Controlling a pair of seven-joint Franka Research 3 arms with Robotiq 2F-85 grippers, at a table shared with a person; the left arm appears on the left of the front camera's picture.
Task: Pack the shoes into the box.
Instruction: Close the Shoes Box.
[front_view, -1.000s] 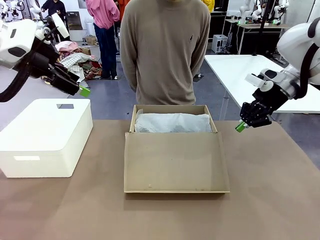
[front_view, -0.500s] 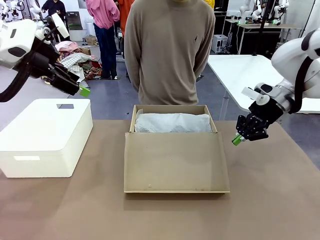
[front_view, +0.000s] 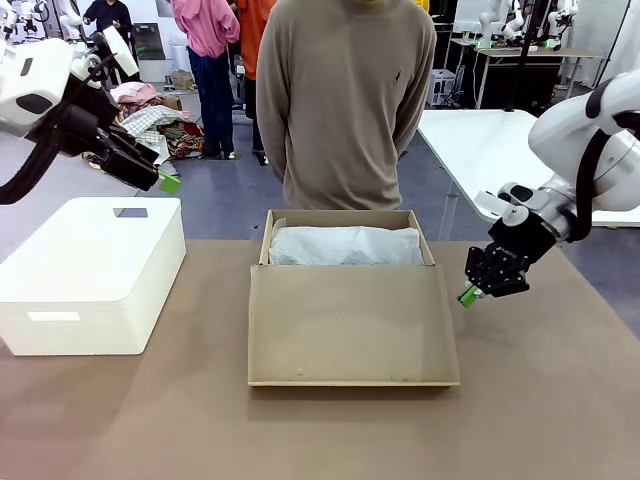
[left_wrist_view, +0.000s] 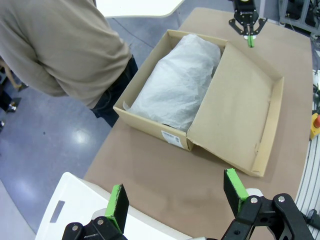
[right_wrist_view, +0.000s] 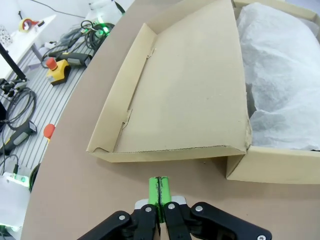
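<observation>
- Front: the box (front_view: 345, 216) stands open mid-table (front_view: 300, 430), with its lid (front_view: 350, 325) folded flat toward me at 6 o'clock. White tissue (front_view: 345, 246) is heaped over the inside. Whether the shoes lie beneath it I cannot tell, so I judge that closing the lid, at least, is left.
- Front: my right gripper (front_view: 467, 296), fingers pressed together and empty, hangs low just beside the lid's 3 o'clock edge. My left gripper (front_view: 168, 182), spread wide and empty, hovers high at 10 o'clock above the container (front_view: 90, 270).
- Front: there is bare table at 6 and 3 o'clock. The container crowds 9 and the person (front_view: 345, 100) stands at 12.
- Left wrist: the green pads (left_wrist_view: 119, 202) stand wide apart, well clear of the box.
- Right wrist: the shut pads (right_wrist_view: 159, 192) point at the lid's side flap, with bare table between them.
</observation>
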